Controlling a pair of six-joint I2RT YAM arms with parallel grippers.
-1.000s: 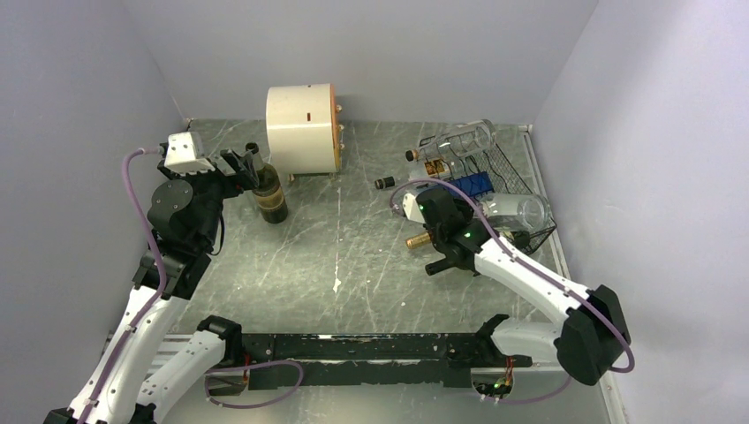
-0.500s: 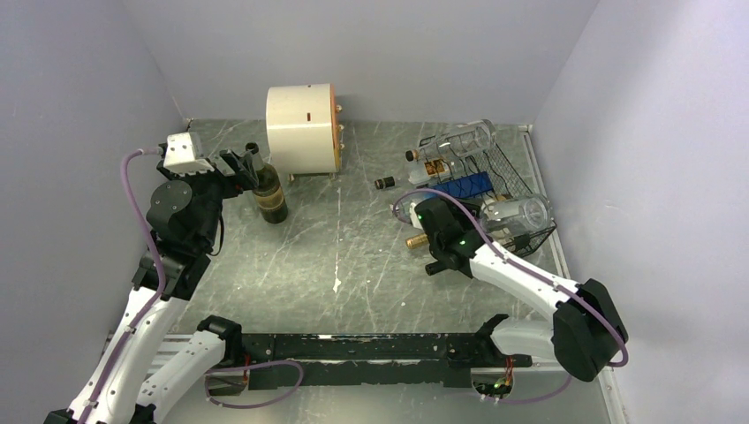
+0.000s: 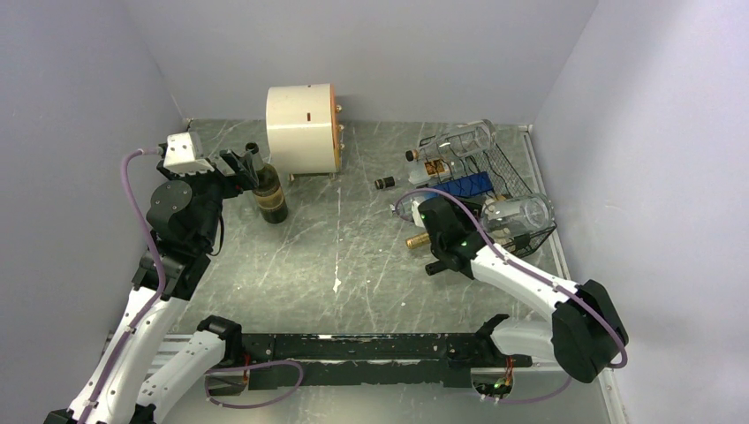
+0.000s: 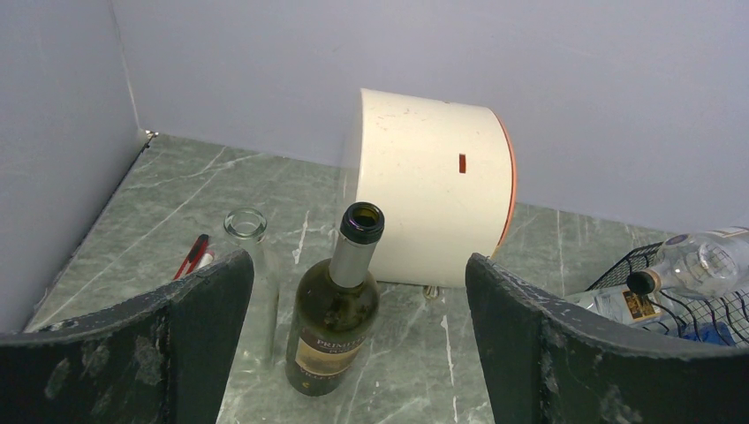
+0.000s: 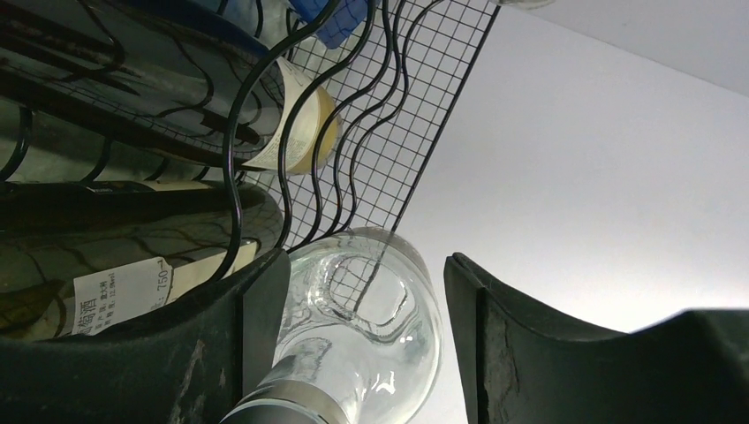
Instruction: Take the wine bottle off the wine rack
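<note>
Two claws, both spread wide. Your left claw (image 4: 358,261) has a dark wine bottle (image 4: 331,329) standing upright just ahead between its fingers, untouched, with a cream drum (image 4: 433,208) beyond it. Your right claw (image 5: 364,262) straddles a clear bottle (image 5: 373,320) lying on the black wine rack (image 5: 353,115), whose mesh spreads ahead and leftward.

Top external: mounted high at the near edge, looking down over the whole bench (image 3: 353,265). Left wrist: raised, facing the cream drum (image 4: 433,190) at middle range. Right wrist: tilted, hard against the wine rack (image 5: 371,106). The overhead view shares both.
</note>
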